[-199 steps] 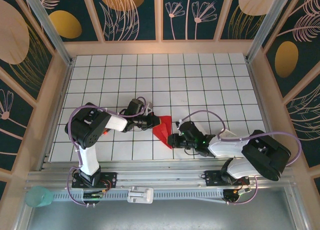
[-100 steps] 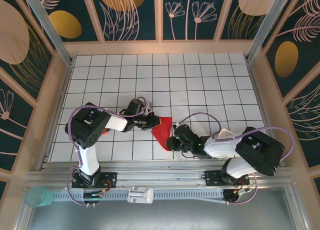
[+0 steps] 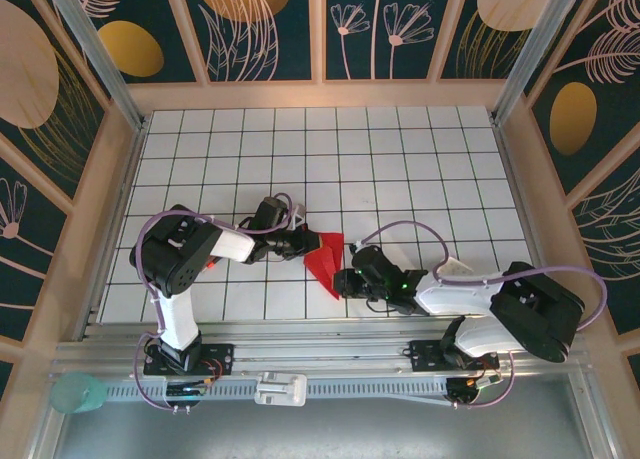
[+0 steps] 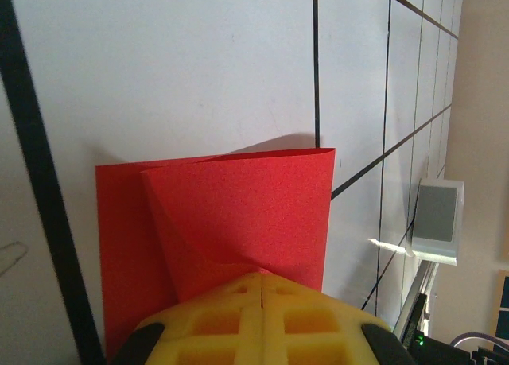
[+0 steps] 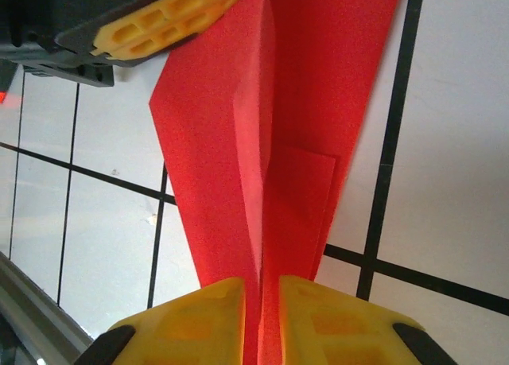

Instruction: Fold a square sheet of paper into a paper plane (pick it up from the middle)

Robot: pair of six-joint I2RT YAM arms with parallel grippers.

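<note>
no lettering, number, brand mark or sign can be read in any of the views. the red paper (image 3: 325, 261) is plain on every face that shows, the white table (image 3: 400, 159) carries just a grid of black lines, and the wall panels (image 3: 260, 29) bear drawn leaves and flowers, not words.
</note>
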